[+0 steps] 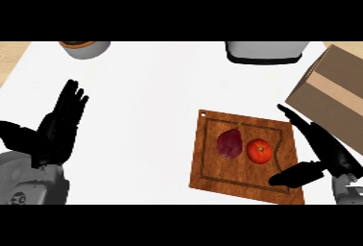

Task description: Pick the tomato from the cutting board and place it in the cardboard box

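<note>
Left hand (55,129) open, fingers up (resting); right hand (322,153) open, thumb spread.

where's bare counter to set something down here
The widest bare patch lies between the left hand and the cutting board. It is crowded on the board, where the tomato and purple vegetable sit beside the right hand and cardboard box.
</note>
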Controlling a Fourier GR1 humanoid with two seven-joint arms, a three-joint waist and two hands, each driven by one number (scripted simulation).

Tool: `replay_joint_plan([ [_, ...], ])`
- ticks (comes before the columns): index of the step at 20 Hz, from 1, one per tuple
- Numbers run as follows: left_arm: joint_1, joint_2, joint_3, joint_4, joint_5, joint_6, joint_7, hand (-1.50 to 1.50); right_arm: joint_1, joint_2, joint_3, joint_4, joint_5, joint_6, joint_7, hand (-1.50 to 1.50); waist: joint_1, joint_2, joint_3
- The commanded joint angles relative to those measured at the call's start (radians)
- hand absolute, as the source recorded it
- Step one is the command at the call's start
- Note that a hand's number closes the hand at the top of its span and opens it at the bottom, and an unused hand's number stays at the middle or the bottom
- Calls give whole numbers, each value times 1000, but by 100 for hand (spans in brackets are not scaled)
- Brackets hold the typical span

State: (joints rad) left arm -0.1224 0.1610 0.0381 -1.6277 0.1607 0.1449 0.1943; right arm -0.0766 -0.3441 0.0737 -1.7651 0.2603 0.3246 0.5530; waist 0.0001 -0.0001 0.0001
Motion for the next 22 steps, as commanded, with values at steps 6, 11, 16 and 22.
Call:
replay_joint_plan([
  [6,24,-8,23,-42,-9,-20,26,0,56,48,31,46,160,-15,-66,-150,-1,-1,0],
  [11,71,-34,5,-76,-21,-43,8,0,4,46,-47,134,145,23,-114,-150,1,0,0],
  [16,25,-18,39,-56,-16,-56,39,0,-48,95,-43,255,188,-1,-180,-150,2,0,0],
  [22,35,-39,45,-54,-41,-45,25,0,-70,135,-34,266,234,5,-165,-150,2,0,0],
])
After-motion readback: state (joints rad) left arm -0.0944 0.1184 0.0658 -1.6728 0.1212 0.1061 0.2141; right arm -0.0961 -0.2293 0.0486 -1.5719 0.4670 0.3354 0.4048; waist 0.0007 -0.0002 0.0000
